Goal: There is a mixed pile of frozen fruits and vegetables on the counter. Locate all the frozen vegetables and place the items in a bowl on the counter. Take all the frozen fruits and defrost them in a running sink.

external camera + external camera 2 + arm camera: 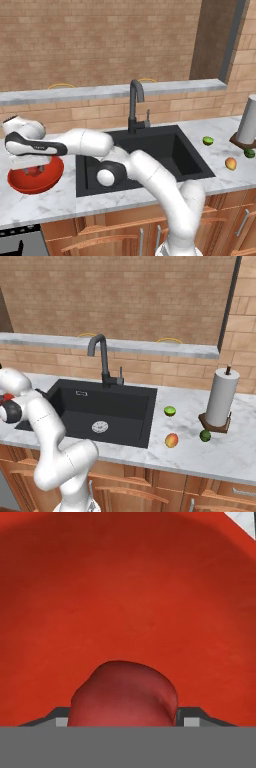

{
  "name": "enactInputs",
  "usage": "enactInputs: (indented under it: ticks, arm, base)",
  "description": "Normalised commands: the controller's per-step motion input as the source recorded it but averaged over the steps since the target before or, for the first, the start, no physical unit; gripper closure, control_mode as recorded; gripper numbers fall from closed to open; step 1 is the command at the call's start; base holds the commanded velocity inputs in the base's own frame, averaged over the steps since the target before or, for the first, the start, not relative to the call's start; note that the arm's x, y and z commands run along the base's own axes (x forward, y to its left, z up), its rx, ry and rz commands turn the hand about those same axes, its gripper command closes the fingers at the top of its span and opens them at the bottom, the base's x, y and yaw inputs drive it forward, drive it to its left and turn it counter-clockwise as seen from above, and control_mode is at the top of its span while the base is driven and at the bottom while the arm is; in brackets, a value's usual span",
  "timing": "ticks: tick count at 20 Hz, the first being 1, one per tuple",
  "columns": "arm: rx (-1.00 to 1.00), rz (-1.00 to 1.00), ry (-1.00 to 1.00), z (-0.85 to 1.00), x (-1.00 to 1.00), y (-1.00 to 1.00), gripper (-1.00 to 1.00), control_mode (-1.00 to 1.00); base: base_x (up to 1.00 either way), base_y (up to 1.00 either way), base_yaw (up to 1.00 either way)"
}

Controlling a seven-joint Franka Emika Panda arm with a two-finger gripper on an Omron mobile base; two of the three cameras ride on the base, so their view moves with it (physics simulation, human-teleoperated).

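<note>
Marble counter [60,200] w/ black sink [165,150] is running below a brick wall. At left, we're hovering the gripper [35,169] over the red bowl [20,184]; hand cam is showing a dull red veg [124,694] sitting between the fingertips [189,718], jaws roughly half open, apparently clamped on it. Right base cam is showing the sink drain [100,427], hidden by the arm from the left. Right of the sink: lime-green fruit [170,411], orange-yellow fruit [171,440], dark green veg [205,435] by the paper towel roll [222,397].
</note>
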Motion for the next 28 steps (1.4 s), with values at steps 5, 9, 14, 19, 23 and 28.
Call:
enactInputs:
  ticks: [5, 9, 14, 19, 23, 28]
  arm:
    - [0.0, -0.02, 0.0, 0.25, -0.24, -0.02, -1.0, -1.0]
    - [0.0, 0.0, 0.0, 0.53, -0.2, -0.12, -1.0, -1.0]
    - [0.0, -0.01, 0.0, 0.34, -0.2, -0.27, -1.0, -1.0]
    - [0.02, 0.0, 0.0, 0.3, -0.38, -0.53, -1.0, -1.0]
    - [0.02, -0.01, -0.04, 0.19, -0.57, -0.79, -1.0, -1.0]
    - [0.05, -0.01, -0.05, 0.2, -0.56, -0.85, -1.0, -1.0]
  base:
    - [0.0, 0.0, 0.0]
    - [0.0, 0.0, 0.0]
    - [0.0, 0.0, 0.0]
    - [0.0, 0.0, 0.0]
    - [0.0, 0.0, 0.0]
    - [0.0, 0.0, 0.0]
